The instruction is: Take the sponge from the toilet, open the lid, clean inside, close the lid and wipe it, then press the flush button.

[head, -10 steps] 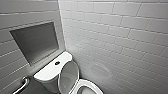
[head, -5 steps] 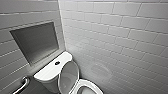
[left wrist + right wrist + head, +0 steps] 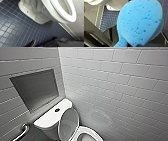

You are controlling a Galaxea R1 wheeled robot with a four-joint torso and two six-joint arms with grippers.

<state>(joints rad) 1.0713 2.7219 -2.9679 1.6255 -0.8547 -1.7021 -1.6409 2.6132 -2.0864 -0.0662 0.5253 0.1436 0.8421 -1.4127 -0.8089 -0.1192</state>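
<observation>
The white toilet stands in the corner of the tiled walls. Its lid is raised and leans against the tank. The open seat ring lies below it, and a dark flush button sits on the tank top. The bright blue sponge looms large and close in the right wrist view, with my right gripper shut on its lower end. In the left wrist view the bowl and seat are seen from the side, low above the floor. My left gripper hangs beside the toilet base, open with nothing in it.
A recessed grey niche is set in the wall behind the tank. A metal grab bar runs along the wall left of the tank. Dark blue small-tiled floor surrounds the base. White tiled wall closes in on the right.
</observation>
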